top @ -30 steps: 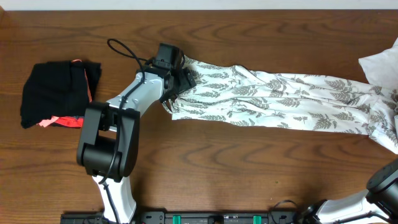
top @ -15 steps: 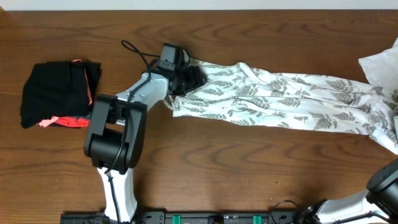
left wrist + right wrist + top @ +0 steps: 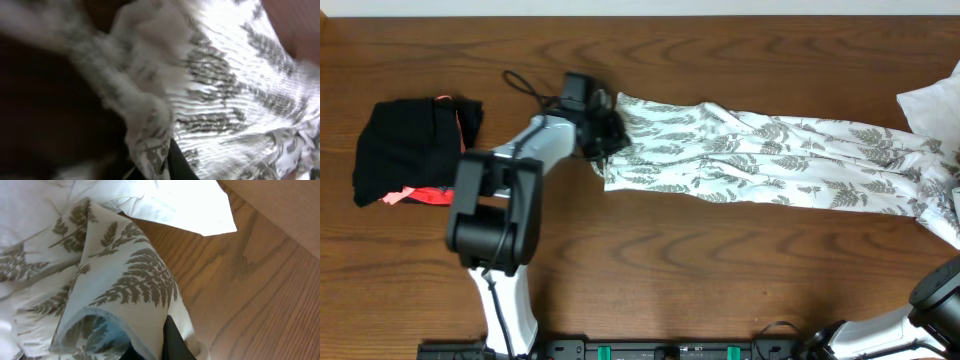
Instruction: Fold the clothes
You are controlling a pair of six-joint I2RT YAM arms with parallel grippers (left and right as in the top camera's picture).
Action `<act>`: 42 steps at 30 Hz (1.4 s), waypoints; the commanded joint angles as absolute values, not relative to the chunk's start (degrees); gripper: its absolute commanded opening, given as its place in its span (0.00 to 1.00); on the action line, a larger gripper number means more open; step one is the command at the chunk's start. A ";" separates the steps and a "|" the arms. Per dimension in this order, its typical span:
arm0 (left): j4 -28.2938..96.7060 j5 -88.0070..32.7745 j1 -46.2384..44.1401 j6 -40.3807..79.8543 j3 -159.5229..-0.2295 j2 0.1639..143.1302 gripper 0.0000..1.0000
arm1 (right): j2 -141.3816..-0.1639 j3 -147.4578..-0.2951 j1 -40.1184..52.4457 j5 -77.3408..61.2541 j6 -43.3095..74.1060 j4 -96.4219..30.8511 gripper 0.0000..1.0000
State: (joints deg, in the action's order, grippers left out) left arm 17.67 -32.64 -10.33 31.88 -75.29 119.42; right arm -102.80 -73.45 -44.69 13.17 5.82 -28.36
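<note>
1. Wooden table (image 3: 720,280): bare brown grain nearest my bases.
2. My right gripper (image 3: 150,350): beyond the overhead view's right edge. In its wrist view the jaws are together, pinching a raised fold of the fern-print dress (image 3: 770,160) with its hem turned up.
3. Fern-print dress: one long rumpled band across the table's middle, running from my left gripper (image 3: 605,135) to the right edge, unfolded.
4. My left gripper: clamped on the dress's left end. Bunched fabric fills its wrist view.
5. Black bundle with coral-pink trim (image 3: 415,150): at the left, well apart from the dress, with my left arm between them.
6. Black cable (image 3: 525,85): loops just behind my left wrist.
7. Plain white cloth (image 3: 930,105): far right, touching the dress's right end.
</note>
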 commanded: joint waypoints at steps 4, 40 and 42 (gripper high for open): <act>22.59 -28.84 -3.29 26.06 -75.11 111.98 0.06 | -102.24 -74.37 -44.14 13.04 5.48 -28.51 0.01; 33.10 -36.88 17.80 14.98 -75.11 108.20 0.62 | -102.24 -74.35 -35.03 13.47 5.48 -30.57 0.01; 35.73 -36.82 17.82 14.85 -75.11 108.20 0.62 | -102.24 -74.35 -35.00 13.47 5.48 -30.59 0.01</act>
State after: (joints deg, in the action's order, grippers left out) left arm 34.02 -35.46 17.74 16.03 -75.22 109.73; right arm -102.80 -73.45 -34.94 12.21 5.80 -30.55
